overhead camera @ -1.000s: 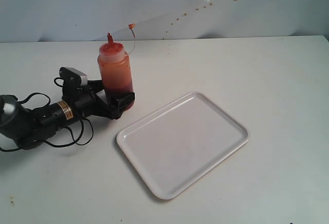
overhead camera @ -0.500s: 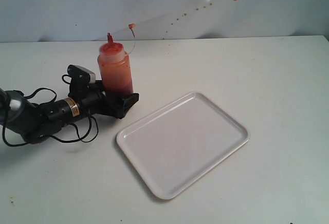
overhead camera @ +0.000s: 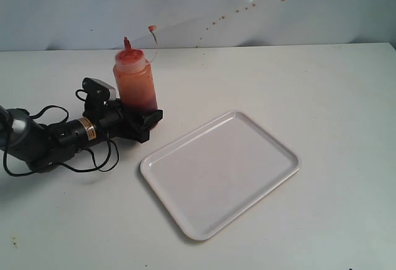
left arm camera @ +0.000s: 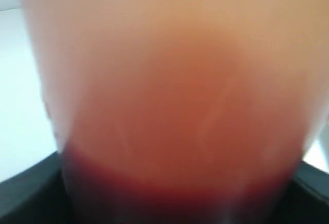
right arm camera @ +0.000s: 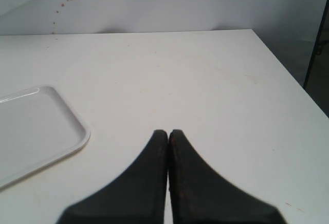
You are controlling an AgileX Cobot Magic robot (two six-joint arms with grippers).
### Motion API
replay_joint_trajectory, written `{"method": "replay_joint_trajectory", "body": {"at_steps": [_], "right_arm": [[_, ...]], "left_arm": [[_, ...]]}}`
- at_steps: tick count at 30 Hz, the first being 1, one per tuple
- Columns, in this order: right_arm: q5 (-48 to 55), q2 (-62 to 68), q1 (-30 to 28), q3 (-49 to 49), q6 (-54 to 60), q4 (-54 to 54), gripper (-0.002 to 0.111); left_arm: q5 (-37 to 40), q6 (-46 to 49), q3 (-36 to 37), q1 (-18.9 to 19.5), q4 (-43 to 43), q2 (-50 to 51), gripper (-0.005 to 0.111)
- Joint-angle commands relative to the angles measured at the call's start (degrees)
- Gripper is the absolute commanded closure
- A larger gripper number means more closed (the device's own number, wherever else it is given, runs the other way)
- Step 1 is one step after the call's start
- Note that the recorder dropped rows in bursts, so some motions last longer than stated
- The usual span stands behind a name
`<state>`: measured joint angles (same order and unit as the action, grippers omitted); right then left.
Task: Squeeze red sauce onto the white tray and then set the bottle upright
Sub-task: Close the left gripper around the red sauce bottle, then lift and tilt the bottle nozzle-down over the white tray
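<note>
The bottle [overhead camera: 134, 83] is translucent orange-red with a pointed red nozzle and a small tethered tip cap. It stands left of the white tray [overhead camera: 220, 172], leaning slightly left. My left gripper [overhead camera: 141, 119] lies low along the table, shut on the bottle's base. In the left wrist view the bottle [left arm camera: 169, 80] fills the picture, with red sauce [left arm camera: 169, 193] dark at its bottom and black fingers [left arm camera: 25, 193] at both lower edges. The tray's surface is bare white. My right gripper [right arm camera: 168, 132] is shut on nothing above the table, with a tray corner [right arm camera: 31, 126] off to one side.
Black cables [overhead camera: 93, 158] trail from the left arm across the table. Small red specks [overhead camera: 223, 16] dot the back wall. The table's right edge [right arm camera: 288, 75] drops off beyond the right gripper, which the exterior view does not show.
The left gripper slid in around the bottle's base. The bottle has since shifted slightly left and up, now leaning a little. The tray has not moved.
</note>
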<state>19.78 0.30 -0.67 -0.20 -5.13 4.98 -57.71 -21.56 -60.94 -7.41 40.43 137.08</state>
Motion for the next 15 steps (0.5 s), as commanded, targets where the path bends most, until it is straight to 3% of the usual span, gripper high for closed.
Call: {"method": "replay_joint_trajectory", "body": {"at_steps": [1, 9, 15], "right_arm": [[-0.17, -0.3, 0.13, 0.2, 0.15, -0.17, 0.108], [-0.17, -0.3, 0.13, 0.2, 0.15, -0.17, 0.108], [-0.17, -0.3, 0.13, 0.2, 0.15, -0.17, 0.108]], "left_arm": [[3.39, 2.46, -0.11, -0.18, 0.83, -0.17, 0.106], [3.78, 2.59, 0.0, -0.18, 1.75, -0.69, 0.106], [3.78, 2.7, 0.25, -0.18, 8.19, -3.83, 0.107]]}}
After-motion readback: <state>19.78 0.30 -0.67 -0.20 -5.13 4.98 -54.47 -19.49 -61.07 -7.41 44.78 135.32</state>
